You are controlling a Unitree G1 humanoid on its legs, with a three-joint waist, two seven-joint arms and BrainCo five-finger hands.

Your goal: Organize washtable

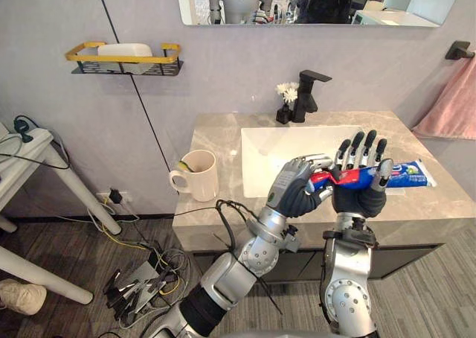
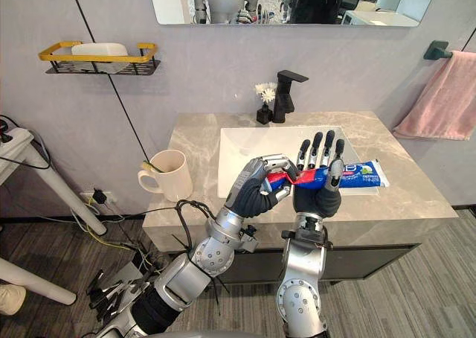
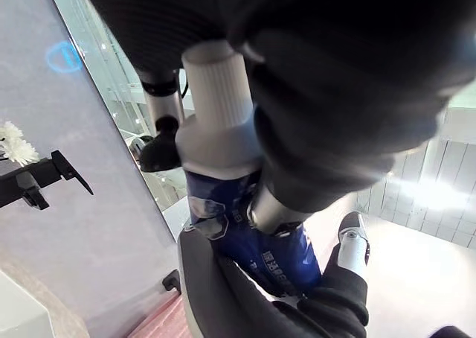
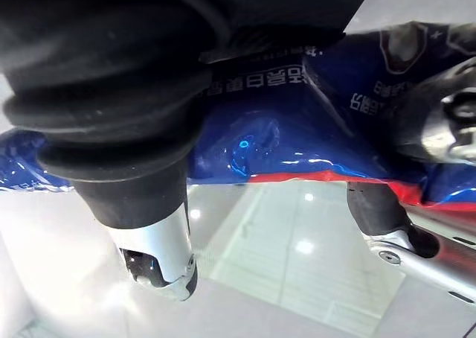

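A blue and red toothpaste tube (image 1: 405, 176) hangs level over the front of the white sink (image 1: 271, 148), held between both hands. My left hand (image 1: 294, 189) is curled round its red cap end; the white cap (image 3: 217, 85) shows in the left wrist view. My right hand (image 1: 358, 196) stands palm-behind the tube's middle, its fingers straight and pointing up. Its thumb (image 1: 384, 173) crosses the front of the tube and pins it to the palm. The blue tube body (image 4: 297, 129) lies close against the palm in the right wrist view.
A cream mug (image 1: 199, 176) with something yellow-green inside stands on the marble counter (image 1: 216, 133) at the left. A black faucet (image 1: 306, 92) and a small vase of white flowers (image 1: 286, 94) stand behind the sink. A pink towel (image 1: 454, 103) hangs at right. A wall shelf (image 1: 123, 57) carries a white soap.
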